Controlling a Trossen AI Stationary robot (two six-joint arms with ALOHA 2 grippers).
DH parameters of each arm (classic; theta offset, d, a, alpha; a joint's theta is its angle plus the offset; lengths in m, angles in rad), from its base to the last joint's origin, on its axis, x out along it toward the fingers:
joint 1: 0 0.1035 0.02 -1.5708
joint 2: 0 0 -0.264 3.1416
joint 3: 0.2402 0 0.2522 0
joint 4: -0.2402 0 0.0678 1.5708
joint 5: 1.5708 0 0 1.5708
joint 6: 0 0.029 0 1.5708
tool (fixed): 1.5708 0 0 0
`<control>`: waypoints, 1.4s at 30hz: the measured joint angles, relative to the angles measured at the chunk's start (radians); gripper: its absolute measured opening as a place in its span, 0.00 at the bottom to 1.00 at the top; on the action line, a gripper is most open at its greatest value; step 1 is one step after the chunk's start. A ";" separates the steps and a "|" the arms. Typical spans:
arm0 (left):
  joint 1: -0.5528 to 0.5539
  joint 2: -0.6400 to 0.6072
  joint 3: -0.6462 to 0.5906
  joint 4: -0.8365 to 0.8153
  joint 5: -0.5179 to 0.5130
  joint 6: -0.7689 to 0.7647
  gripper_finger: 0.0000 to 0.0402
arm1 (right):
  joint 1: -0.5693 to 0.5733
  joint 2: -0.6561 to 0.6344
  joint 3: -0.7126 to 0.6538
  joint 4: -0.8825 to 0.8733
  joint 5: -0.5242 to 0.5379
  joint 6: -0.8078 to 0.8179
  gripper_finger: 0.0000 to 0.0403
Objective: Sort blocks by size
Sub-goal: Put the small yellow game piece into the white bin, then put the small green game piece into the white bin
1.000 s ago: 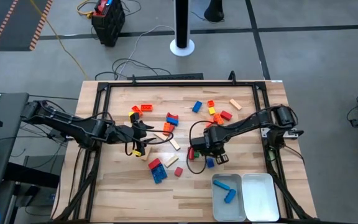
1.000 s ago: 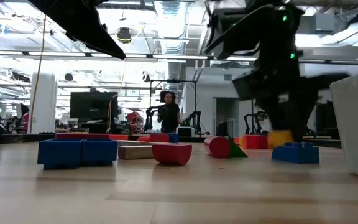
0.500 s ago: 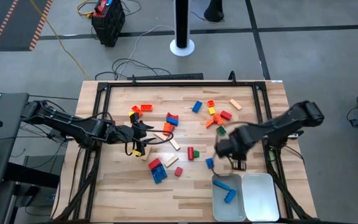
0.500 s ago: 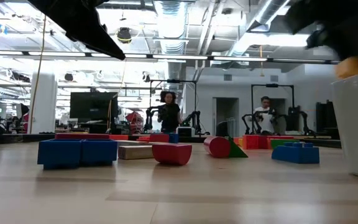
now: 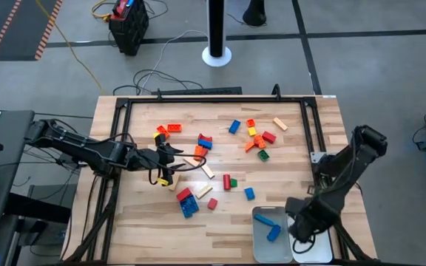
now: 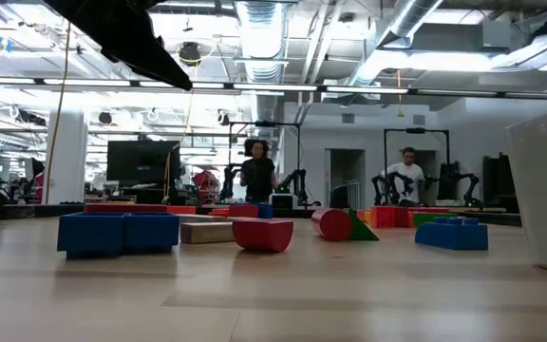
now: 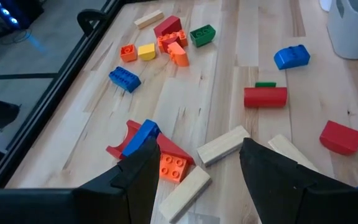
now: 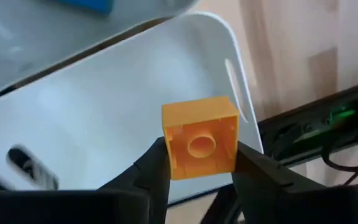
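High view: right gripper (image 5: 307, 229) at 5 o'clock corner, above two white trays (image 5: 316, 251). Left tray (image 5: 260, 236) already holds two blue blocks (image 5: 271, 226); right tray appears empty. Most blocks (image 5: 205, 159) remain scattered from table centre toward 12 o'clock, so sorting looks barely begun. Left gripper (image 5: 170, 164) waits at 9 o'clock, jaws apart, empty.

Right wrist view alone shows small yellow block (image 8: 200, 145) between finger pads (image 8: 157, 163), poised over empty tray; grip possibly loosening.
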 joint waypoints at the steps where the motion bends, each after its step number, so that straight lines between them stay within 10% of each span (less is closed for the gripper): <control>1: 0.000 0.000 0.000 0.004 0.000 0.002 0.53 | 0.010 0.008 0.000 -0.005 0.011 0.032 0.45; 13: 0.000 0.000 0.000 0.012 0.000 0.016 0.53 | -0.046 -0.004 0.018 -0.035 0.007 0.063 0.65; 25: 0.000 0.000 0.000 0.020 0.000 0.019 0.53 | -0.470 -0.034 -0.033 -0.035 0.434 -0.347 0.65; 33: -0.022 0.000 0.000 -0.070 0.005 -0.036 0.53 | -0.783 -0.098 -0.269 0.354 0.401 -0.545 0.66; 42: -0.036 0.000 0.000 -0.100 0.005 -0.064 0.53 | -0.966 -0.081 -0.331 0.417 0.335 -0.617 0.66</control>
